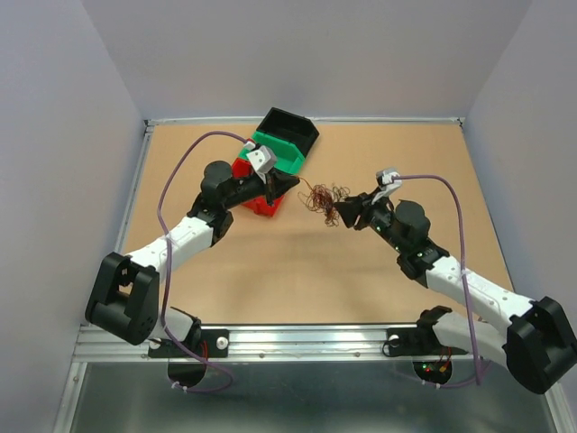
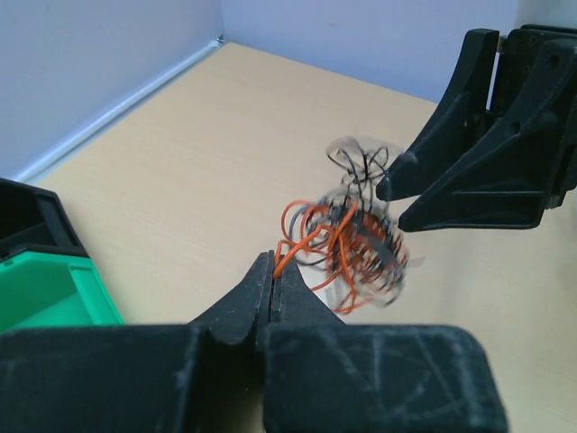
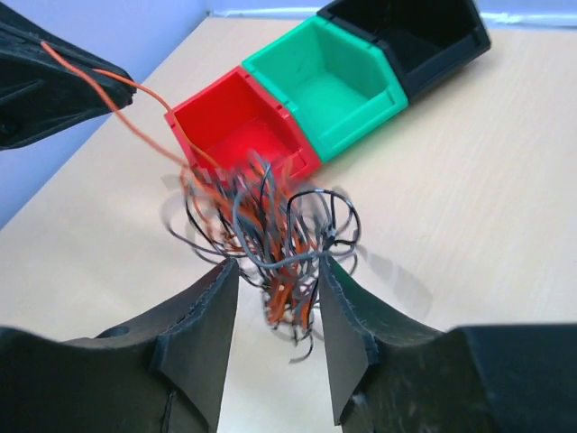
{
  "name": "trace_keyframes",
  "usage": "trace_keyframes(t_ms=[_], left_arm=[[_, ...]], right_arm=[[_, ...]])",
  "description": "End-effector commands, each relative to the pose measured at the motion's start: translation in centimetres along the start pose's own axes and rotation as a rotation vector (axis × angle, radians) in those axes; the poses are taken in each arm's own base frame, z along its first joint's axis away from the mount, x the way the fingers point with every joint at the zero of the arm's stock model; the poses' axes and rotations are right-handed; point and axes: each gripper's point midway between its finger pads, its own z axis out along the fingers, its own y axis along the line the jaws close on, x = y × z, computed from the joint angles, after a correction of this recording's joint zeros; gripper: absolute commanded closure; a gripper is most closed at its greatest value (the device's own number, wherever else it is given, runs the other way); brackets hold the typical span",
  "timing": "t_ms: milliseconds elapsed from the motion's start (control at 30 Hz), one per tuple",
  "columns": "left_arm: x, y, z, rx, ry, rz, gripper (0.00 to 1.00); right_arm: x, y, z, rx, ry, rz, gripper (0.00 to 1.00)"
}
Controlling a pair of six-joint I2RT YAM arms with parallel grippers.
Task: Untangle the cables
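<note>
Two hands engaged. Left hand point(image 2: 272, 271) clamped shut on one orange strand of the cables point(image 2: 347, 239); right hand point(image 3: 278, 269) parted, jaws flanking the bundle. Bundle located between both hands, mid-way across the counter point(image 1: 270, 271), near the red bin point(image 3: 236, 126).

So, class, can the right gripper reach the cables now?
Likely yes: the cables hang inside the open right gripper, nothing blocking; the left gripper pinches one orange strand.

Tan tabletop point(image 1: 297, 280), pale grey walls point(image 1: 315, 54)
</note>
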Motion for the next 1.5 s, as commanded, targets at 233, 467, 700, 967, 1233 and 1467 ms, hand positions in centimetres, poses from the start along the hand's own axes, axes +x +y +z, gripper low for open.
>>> trace_keyframes(t_ms=[233, 467, 700, 967, 1233, 1467], left_arm=[[-1.9, -0.6, -0.4, 0.018, -0.037, 0.075, 1.00], [-2.2, -1.2, -0.3, 0.050, -0.028, 0.076, 1.00], [-5.1, -2.3, 0.0, 0.082, -0.036, 0.043, 1.00], [-8.2, -4.2, 0.1, 0.123, -0.070, 0.021, 1.00], [-13.5, -4.7, 0.4, 0.143, -0.101, 0.043, 1.00], [-25.1, -4.8, -1.5, 0.033, -0.254, 0.175, 1.00]], right_arm=[[-1.1, -0.9, -1.4, 0.059, -0.056, -0.021, 0.77], [0.3, 0.6, -0.7, -0.050, 0.005, -0.085, 0.34], [2.5, 3.5, 1.3, -0.286, 0.039, -0.184, 0.29], [2.8, 6.0, 4.8, -0.451, 0.027, -0.143, 0.33], [3.8, 6.8, 9.3, -0.464, 0.001, -0.105, 0.40], [5.3, 5.4, 11.0, -0.386, 0.020, -0.096, 0.53]])
